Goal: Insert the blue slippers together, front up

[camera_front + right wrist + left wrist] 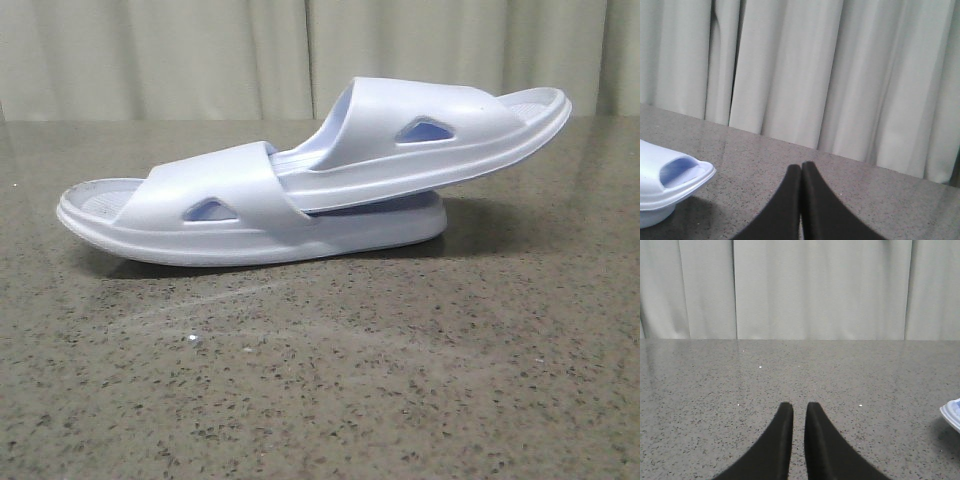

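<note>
Pale blue-white foam, the two slippers (310, 180) lay nested near the middle of a speckled grey stone table (320, 380). The lower slipper (200, 215) rested flat on its sole. The upper slipper (430, 135) had one end pushed under the lower slipper's strap, while its other end tilted up and away, clear of the table. Their shared long axis ran side to side across the table, parallel to the pleated grey curtain (200, 55) behind them.

Neither arm showed in the front view. The left end effector (799, 412) hovered over bare table, its dark fingers nearly together with a thin gap, gripping nothing. Only a sliver of slipper (952, 415) appeared at the edge of its view, well apart from the fingertips. The right end effector (801, 167) had its fingers pressed shut and empty. The open end of the upper slipper (670, 175) lay off to one side of it, near but not touching.

Judging by this, the right end effector seemed the nearer, and the nesting looked essentially done.
</note>
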Tool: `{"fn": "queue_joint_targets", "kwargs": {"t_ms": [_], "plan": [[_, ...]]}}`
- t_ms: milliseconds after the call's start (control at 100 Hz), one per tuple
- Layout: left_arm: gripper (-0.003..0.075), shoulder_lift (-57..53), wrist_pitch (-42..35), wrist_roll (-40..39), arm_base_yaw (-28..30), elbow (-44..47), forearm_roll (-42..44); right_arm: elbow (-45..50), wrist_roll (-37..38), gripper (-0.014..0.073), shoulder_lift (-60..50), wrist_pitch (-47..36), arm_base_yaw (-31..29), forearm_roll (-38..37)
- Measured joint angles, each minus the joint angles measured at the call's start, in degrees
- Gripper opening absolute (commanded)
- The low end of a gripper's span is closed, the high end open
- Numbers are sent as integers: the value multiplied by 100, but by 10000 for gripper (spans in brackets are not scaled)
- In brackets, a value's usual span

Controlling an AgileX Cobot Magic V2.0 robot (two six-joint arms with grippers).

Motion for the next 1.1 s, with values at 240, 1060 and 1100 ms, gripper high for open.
{"fn": "queue_joint_targets", "kwargs": {"t_ms": [240, 1060, 1100], "plan": [[16, 0, 0, 0, 0, 0, 4, 0, 0, -107, 0, 0, 0, 0], [16, 0, 0, 0, 0, 0, 4, 1262, 4496, -107, -44, -362, 0, -3031], [16, 0, 0, 0, 0, 0, 4, 1361, 4496, -107, -53, -469, 0, -3044]]}}
